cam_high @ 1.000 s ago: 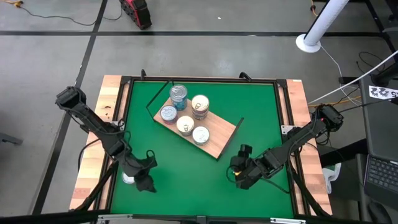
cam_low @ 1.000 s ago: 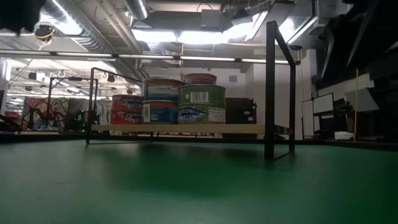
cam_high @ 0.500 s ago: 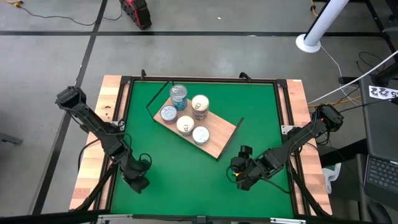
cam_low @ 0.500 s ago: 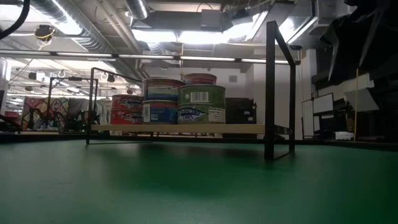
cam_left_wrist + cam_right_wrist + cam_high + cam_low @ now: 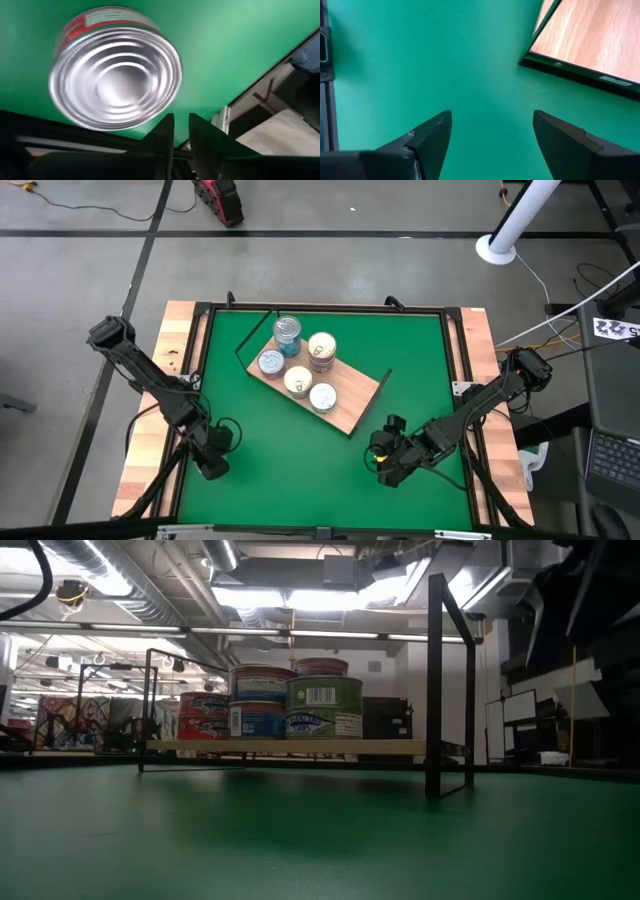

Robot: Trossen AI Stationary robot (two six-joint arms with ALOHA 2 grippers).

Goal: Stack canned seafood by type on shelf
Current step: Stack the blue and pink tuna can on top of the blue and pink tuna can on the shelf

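Mid-task: shelf (image 5: 350, 402) already carrying stacked tins (image 5: 300, 360). Well off its left end, left gripper (image 5: 213, 463) low, fingers (image 5: 165, 137) almost together on nothing, beside a red-labelled tin (image 5: 116, 75) shown only by the left wrist view, hidden from above. Likely next: closing fully. Right gripper (image 5: 492, 135) waiting near the shelf's corner, fingers apart.

eight visible tins (image 5: 287, 329), perhaps more, one shelf (image 5: 350, 405)
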